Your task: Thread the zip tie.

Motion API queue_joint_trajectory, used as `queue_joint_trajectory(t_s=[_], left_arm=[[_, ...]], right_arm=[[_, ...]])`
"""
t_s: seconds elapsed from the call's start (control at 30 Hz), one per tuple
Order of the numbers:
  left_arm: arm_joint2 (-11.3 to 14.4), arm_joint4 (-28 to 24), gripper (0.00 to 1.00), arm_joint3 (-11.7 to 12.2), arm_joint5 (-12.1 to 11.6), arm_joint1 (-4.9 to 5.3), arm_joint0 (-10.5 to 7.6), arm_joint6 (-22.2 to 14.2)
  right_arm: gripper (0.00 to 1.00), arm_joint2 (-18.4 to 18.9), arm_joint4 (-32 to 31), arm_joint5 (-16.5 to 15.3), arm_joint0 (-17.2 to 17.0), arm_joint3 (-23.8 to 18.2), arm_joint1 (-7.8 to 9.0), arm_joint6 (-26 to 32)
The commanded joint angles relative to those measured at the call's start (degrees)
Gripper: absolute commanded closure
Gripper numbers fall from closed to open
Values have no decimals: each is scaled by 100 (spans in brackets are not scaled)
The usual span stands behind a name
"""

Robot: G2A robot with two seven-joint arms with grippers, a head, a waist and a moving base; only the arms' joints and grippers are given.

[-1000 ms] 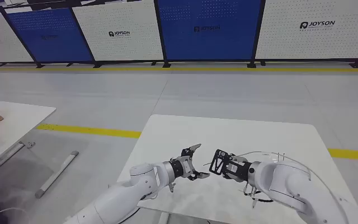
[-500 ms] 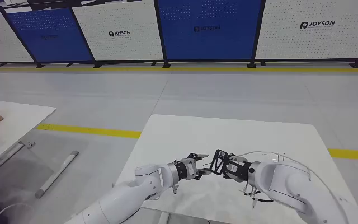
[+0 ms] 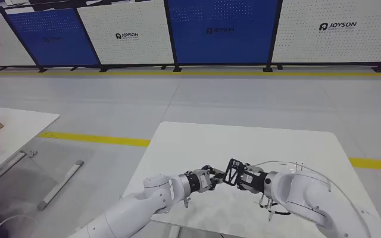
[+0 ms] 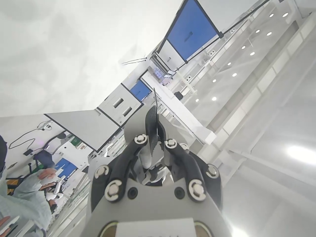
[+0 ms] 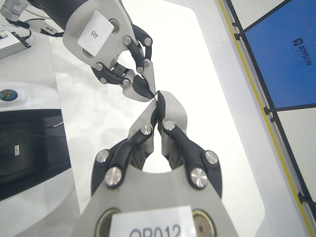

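- L wrist view: left gripper (image 4: pixel 155 118) pinched shut on zip tie (image 4: pixel 155 98), strip jutting past tips.
- R wrist view: right gripper (image 5: pixel 156 101) closed, tip-to-tip w/ left; hold unclear.
- Bench (image 5: pixel 202 104) below both, edges well off.

A small white label (image 5: pixel 93 34) bearing a single handwritten character is sitting on the housing of the left end effector (image 5: pixel 150 92). A second white label (image 5: pixel 153 223), printed with dark letters and digits and partly cut off, is showing on the wrist of the right end effector (image 5: pixel 157 101). Along the far wall, the left white panel (image 3: pixel 127 24), the blue panel (image 3: pixel 220 44) and the right white panel (image 3: pixel 321 41) are each carrying a logo with a short wordmark, the blue one's showing only faintly.
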Motion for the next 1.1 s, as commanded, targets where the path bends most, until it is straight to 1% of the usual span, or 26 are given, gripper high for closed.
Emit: queue_joint_trajectory(t_s=[0.0, 0.13, 0.27, 0.3, 0.33, 0.37, 0.4, 0.43, 0.47, 0.5, 0.6, 0.67, 0.7, 0.77, 0.87, 0.93, 1.0, 1.07], left_arm=[[12, 22, 100, -5, 0, 9, 2, -31], [24, 68, 100, -29, 0, 28, 12, -71], [23, 114, 100, -59, 0, 44, 27, -85], [20, 130, 100, -65, 0, 46, 31, -85], [14, 154, 100, -74, 0, 48, 36, -79], [9, 177, 100, -81, 0, 49, 41, -69], [-1, 206, 100, -86, 0, 48, 46, -51], [-14, 244, 100, -94, -2, 44, 57, -25], [-23, 286, 100, -98, -19, 39, 64, 1], [-33, 352, 100, -101, -66, 34, 71, 42], [-8, 780, 100, -133, -355, 7, 109, 242], [78, 1286, 100, -163, -554, -14, 144, 384], [107, 1493, 100, -172, -662, -24, 157, 437], [187, 2132, 100, -191, -1027, -49, 202, 619], [313, 2949, 100, -175, -1420, -89, 266, 841], [385, 3345, 100, -149, -1555, -115, 290, 944], [457, 3811, 100, -112, -1683, -145, 309, 1075], [513, 4077, 100, -85, -1773, -175, 341, 1167]], right_arm=[[100, 0, 0, 0, 0, 0, 0, 0], [100, 0, 0, 0, 0, 0, 0, 0], [100, 72, -87, 0, -135, 8, -11, -129], [96, 95, -85, 0, -160, -3, -13, -139], [79, 123, -81, 0, -189, -21, -13, -140], [68, 146, -73, 0, -211, -35, -13, -147], [53, 170, -58, 0, -234, -53, -11, -167], [25, 202, -38, 0, -266, -72, -6, -194], [9, 231, -21, 0, -291, -83, 1, -221], [0, 266, -1, 0, -320, -96, 9, -264], [0, 418, 128, 0, -450, -133, 60, -491], [0, 707, 372, 104, -657, -62, 114, -883], [0, 814, 457, 118, -766, -36, 142, -984], [0, 1069, 851, 183, -1021, 51, 199, -1108], [0, 1378, 1621, 0, -1300, 271, 257, -1234], [0, 1460, 2172, 0, -1404, 370, 271, -1193], [0, 1504, 2721, 0, -1434, 525, 276, -1075], [0, 1521, 3084, 0, -1421, 684, 269, -998]])
